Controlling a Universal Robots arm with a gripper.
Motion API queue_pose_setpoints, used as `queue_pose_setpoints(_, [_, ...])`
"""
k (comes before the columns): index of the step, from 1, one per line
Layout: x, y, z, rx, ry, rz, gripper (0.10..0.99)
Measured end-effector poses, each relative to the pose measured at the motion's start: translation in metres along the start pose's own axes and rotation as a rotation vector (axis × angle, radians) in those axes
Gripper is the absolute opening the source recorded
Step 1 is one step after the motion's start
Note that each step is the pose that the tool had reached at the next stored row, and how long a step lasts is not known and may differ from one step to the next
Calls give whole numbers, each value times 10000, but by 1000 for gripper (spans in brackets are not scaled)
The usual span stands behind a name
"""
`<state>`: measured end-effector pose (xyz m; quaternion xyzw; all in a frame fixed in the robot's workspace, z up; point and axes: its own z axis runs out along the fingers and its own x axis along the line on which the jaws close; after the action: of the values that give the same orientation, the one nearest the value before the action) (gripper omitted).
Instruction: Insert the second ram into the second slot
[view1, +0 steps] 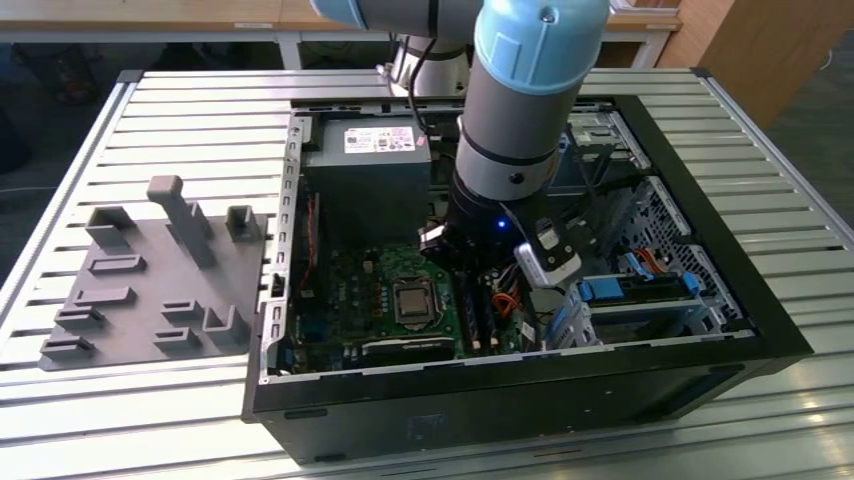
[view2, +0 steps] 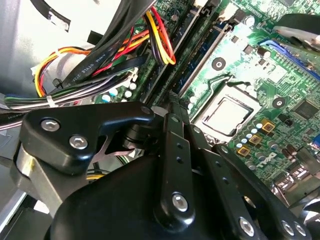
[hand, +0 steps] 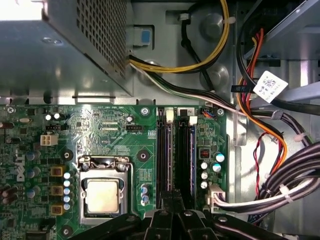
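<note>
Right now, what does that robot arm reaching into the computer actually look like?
The arm is a thick grey tube with pale blue joint caps and a black band. Its wrist shows a small blue light. The gripper is black, with jointed links fastened by silver screws.

Open black metal computer case (view1: 747, 330) at the exterior view's centre-right; grey moulded parts tray (view1: 147, 290) lies at its left on slatted metal table (view1: 200, 110).

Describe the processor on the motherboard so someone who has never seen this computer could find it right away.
Start at the open black computer case lying on its side and look inside at the green motherboard. The processor sits beside the two long black memory slots. It is the only plain, shiny silver square on the board, held in a metal frame.
</note>
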<state>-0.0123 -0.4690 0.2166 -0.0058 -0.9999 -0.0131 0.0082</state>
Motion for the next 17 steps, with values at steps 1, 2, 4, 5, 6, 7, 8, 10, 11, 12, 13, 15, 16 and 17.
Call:
queue_pose_setpoints(1, [0, 0, 11, 6, 2, 0, 106])
queue_pose_setpoints(2, [-1, 0, 18, 8, 3, 0, 106])
queue_pose_setpoints(4, [-1, 0, 19, 5, 1, 0, 106])
queue_pose_setpoints(5, [-1, 1, 12, -1, 0, 0, 106])
queue_pose_setpoints(6, [-1, 2, 1, -23, -5, 0, 106])
queue_pose_setpoints(7, [-1, 5, -13, -41, -9, 0, 106])
queue_pose_setpoints(8, [-1, 6, -35, -51, -10, 0, 106])
queue_pose_setpoints(10, [1, 3, -88, -24, -1, -1, 106])
queue_pose_setpoints(11, [1, 4, -104, -28, -2, -1, 106])
queue_pose_setpoints(12, [2, 4, -118, -26, -2, 0, 106])
queue_pose_setpoints(13, [2, 4, -127, -24, -1, 0, 106])
queue_pose_setpoints(15, [2, 4, -140, -25, 2, -1, 106])
queue_pose_setpoints(16, [2, 5, -158, -26, 2, -1, 106])
queue_pose_setpoints(17, [3, 6, -179, -26, 2, 0, 106])
